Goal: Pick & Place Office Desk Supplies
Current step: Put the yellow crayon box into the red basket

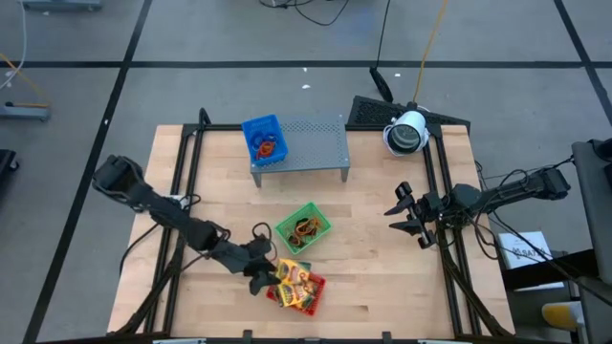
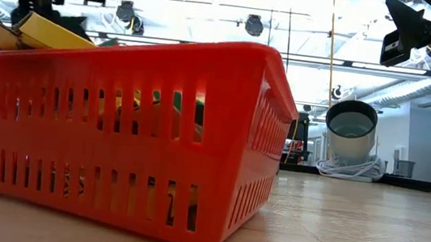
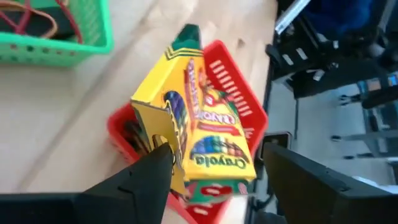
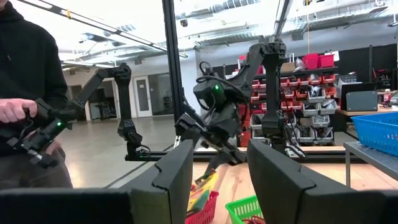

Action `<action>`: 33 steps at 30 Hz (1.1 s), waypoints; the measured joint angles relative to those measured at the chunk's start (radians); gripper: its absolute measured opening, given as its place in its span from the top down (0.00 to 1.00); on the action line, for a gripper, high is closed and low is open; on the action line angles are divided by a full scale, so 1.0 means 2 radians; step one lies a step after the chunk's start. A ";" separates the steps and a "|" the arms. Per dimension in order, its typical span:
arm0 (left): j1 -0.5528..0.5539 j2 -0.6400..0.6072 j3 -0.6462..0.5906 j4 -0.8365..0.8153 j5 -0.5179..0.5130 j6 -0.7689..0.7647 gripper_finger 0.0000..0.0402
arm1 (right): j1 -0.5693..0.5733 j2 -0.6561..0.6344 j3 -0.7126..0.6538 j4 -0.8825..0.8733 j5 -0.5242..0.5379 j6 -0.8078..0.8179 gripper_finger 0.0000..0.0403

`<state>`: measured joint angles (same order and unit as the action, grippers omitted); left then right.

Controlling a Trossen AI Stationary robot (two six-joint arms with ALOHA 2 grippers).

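A flat, yellow cardboard crayon packet [image 3: 202, 124] with coloured print is seen standing tilted in the slotted red plastic tray [image 1: 308, 296], just beside the green mesh tray [image 1: 304, 227]. The left gripper [image 3: 211, 180] is poised at the packet, its dark fingers spread on either side. The right gripper [image 1: 409, 216] is held open, well apart from the red tray.

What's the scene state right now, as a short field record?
left gripper: open, over the red mesh plastic tray, straddling the crayon box
yellow cardboard crayon box: propped tilted in the red tray
right gripper: open, empty, raised at the table's right side
green mesh plastic tray: holds rubber-band loops
blue mesh plastic tray: on the grey perforated metal rack
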<state>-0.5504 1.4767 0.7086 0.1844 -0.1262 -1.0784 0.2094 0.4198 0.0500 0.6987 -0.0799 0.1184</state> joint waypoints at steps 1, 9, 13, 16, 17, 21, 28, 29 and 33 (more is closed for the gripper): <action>-0.003 -0.003 0.000 -0.003 0.000 -0.003 0.35 | 0.000 0.000 0.000 0.000 0.000 0.000 0.65; -0.026 -0.003 0.000 0.009 0.019 -0.012 0.35 | 0.000 0.000 0.000 0.000 0.000 0.000 0.65; -0.027 -0.003 0.000 0.018 0.019 -0.003 0.35 | 0.000 0.000 0.000 0.000 0.000 0.000 0.65; -0.028 -0.003 0.000 0.023 0.019 0.003 0.35 | 0.000 0.000 0.000 0.000 0.000 0.000 0.65; -0.028 -0.003 0.000 0.026 0.019 0.006 0.35 | 0.000 0.000 0.000 0.000 0.000 0.000 0.65; -0.030 -0.003 0.000 0.035 0.029 0.015 0.35 | 0.000 0.000 0.000 0.000 0.000 0.000 0.65; -0.034 -0.003 0.000 0.036 0.037 0.021 0.35 | 0.000 0.000 0.000 0.000 0.000 0.000 0.65; -0.036 -0.003 0.001 0.036 0.037 0.022 0.35 | 0.000 0.000 0.000 0.000 0.000 0.000 0.65; -0.038 -0.003 0.001 0.035 0.038 0.026 0.35 | 0.000 0.000 0.000 0.000 0.000 0.000 0.65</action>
<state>-0.6272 1.4708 0.7109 0.2554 -0.0501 -1.0271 0.2094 0.4202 0.0501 0.6983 -0.0799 0.1184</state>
